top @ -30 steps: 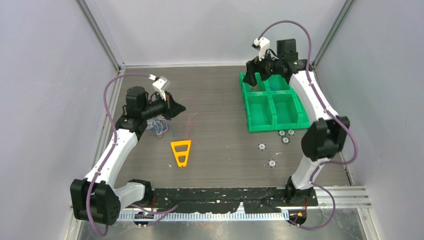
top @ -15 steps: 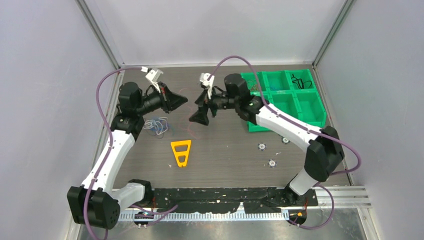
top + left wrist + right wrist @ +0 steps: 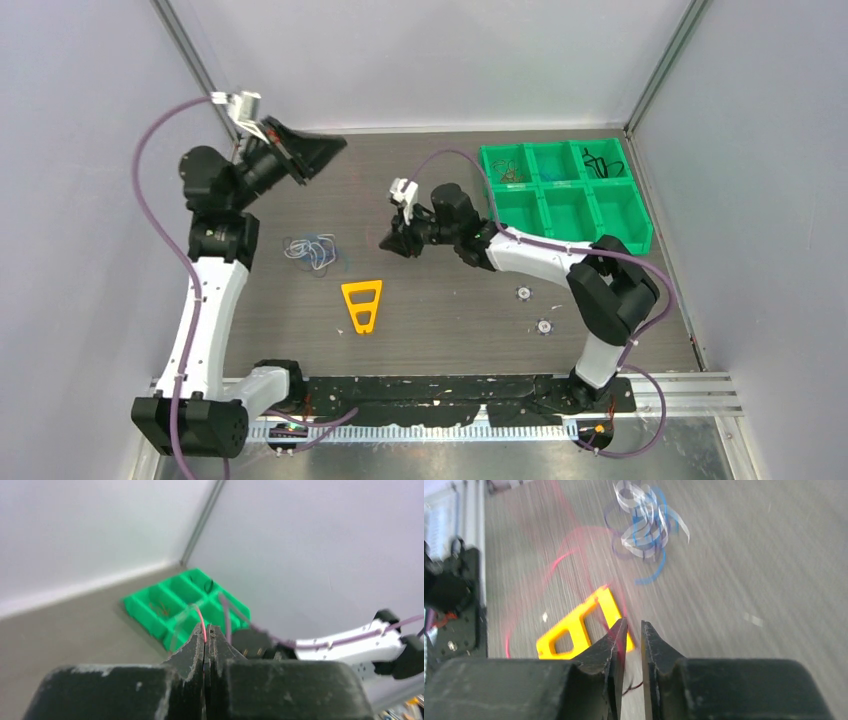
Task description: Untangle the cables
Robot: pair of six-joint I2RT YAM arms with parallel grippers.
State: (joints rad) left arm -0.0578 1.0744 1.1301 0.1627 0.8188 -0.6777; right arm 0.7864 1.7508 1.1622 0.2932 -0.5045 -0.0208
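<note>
Currently left gripper (image 3: 338, 144) sits high, pinching red cable (image 3: 202, 621); right gripper (image 3: 386, 243) sits low, jaws near-closed, hold undeterminable; bundle (image 3: 312, 250) lies to its left

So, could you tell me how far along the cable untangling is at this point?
Partly done. Some loose wires and a black cable already lie in the green bin. In hand: the left gripper, raised high, pinches a red wire; the right gripper hovers over the table, jaws nearly closed. Left: the blue-and-white bundle lies tangled on the table.
</note>
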